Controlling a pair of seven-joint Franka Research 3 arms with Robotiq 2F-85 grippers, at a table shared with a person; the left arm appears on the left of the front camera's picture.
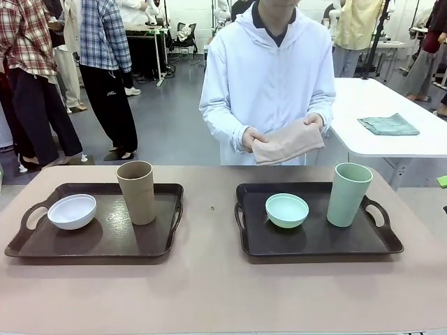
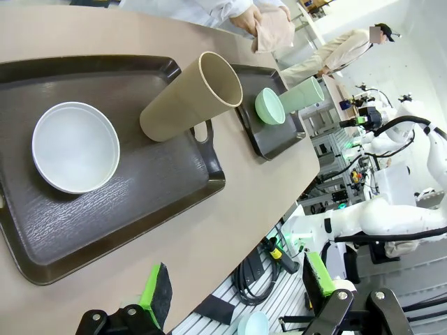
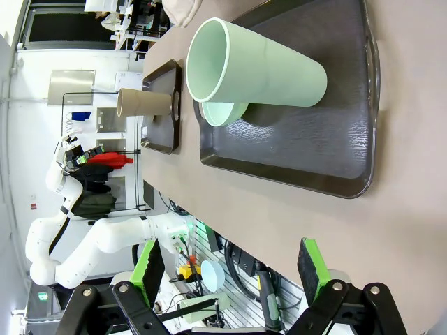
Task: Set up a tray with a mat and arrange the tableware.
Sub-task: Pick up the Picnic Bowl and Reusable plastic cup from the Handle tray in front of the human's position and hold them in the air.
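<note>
On the desk (image 1: 209, 293) two dark trays lay side by side. The left tray (image 1: 98, 241) carried a small white bowl (image 1: 72, 211) and a tall tan cup (image 1: 137, 192). The right tray (image 1: 314, 241) carried a small mint bowl (image 1: 287, 209) and a tall mint cup (image 1: 348, 194). Across the desk a person (image 1: 269, 77) held a folded pink mat (image 1: 288, 143) above the far edge.

No mat lay on a tray yet, so I think the job was only at its start. The mat had to go under the dishes. So the bowls and cups stood in the way and would likely need lifting off first.

The left hand (image 2: 237, 286) hung over the near edge by the left tray, fingers apart, holding nothing. The right hand (image 3: 230, 272) hung near the right tray, fingers apart too, and empty. A green cloth (image 1: 389, 124) lay on a white table (image 1: 419, 143) behind.
</note>
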